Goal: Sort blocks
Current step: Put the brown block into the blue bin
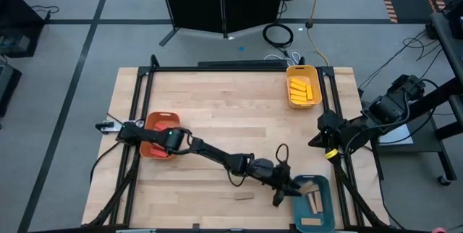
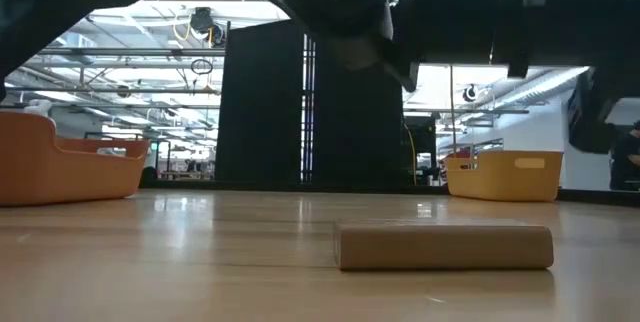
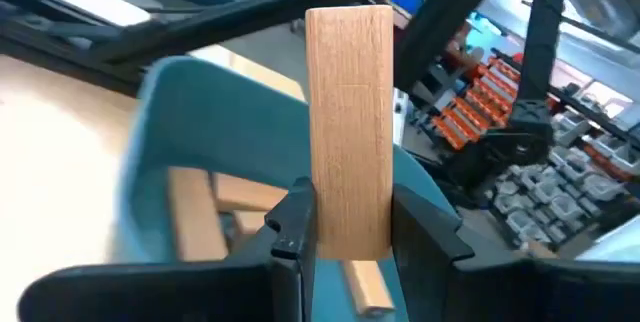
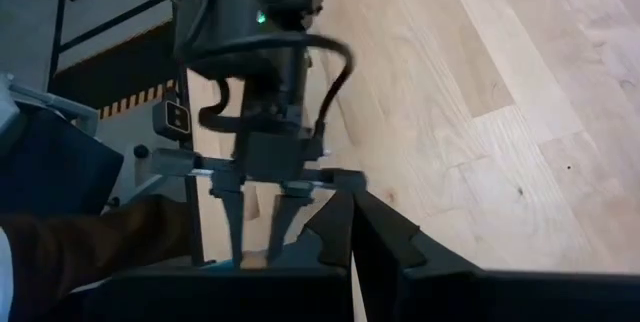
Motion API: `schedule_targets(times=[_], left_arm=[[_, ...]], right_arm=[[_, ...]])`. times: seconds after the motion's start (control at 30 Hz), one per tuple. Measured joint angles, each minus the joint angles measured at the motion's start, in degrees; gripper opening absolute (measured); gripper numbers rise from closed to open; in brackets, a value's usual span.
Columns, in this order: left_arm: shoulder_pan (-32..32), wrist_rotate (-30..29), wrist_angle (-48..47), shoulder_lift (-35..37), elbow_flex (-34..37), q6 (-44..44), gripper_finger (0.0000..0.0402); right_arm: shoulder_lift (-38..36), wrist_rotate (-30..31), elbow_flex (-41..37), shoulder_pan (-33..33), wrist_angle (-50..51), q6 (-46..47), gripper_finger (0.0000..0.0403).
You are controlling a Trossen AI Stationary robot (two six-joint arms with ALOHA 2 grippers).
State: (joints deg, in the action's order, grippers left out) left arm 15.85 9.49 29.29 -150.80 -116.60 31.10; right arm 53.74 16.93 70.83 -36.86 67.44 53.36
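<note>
My left gripper [image 1: 283, 193] reaches across the table to the near right corner and is shut on a plain tan wood block [image 3: 348, 112], over the rim of the teal tray [image 1: 323, 186]. Tan blocks [image 1: 316, 202] lie flat in that tray. Another tan block [image 1: 244, 197] lies flat on the table left of the tray and shows close up in the low view [image 2: 443, 245]. Several yellow blocks [image 1: 302, 90] lie in the yellow tray [image 1: 289, 70] at the far right. My right gripper [image 1: 318, 140] waits shut at the table's right edge. My left gripper [image 3: 345, 217] pinches the tan block by one short end [image 3: 350, 237] between its two fingers, one finger on each long side. Most of the block's length sticks out past the fingertips. The block is lifted clear, above the teal tray's far wall.
An orange tray [image 1: 163, 121] sits at the table's left under the left arm's base. The black frame rails [image 1: 239, 68] run around the table. Bare wood lies open in the middle and far left of the table.
</note>
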Motion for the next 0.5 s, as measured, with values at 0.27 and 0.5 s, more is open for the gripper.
schedule_targets(times=[0.27, 0.5], left_arm=[[0.37, -1.40, 0.27, 0.09, -0.04, 0.16, 0.0095], [0.44, -1.04, -0.01, 0.18, -0.04, 3.14, 0.0149]], right_arm=[[0.83, -0.21, 0.00, 0.00, 0.02, 0.00, 0.0000], [2.60, -0.76, 0.00, 0.00, 0.02, 0.00, 0.0000]])
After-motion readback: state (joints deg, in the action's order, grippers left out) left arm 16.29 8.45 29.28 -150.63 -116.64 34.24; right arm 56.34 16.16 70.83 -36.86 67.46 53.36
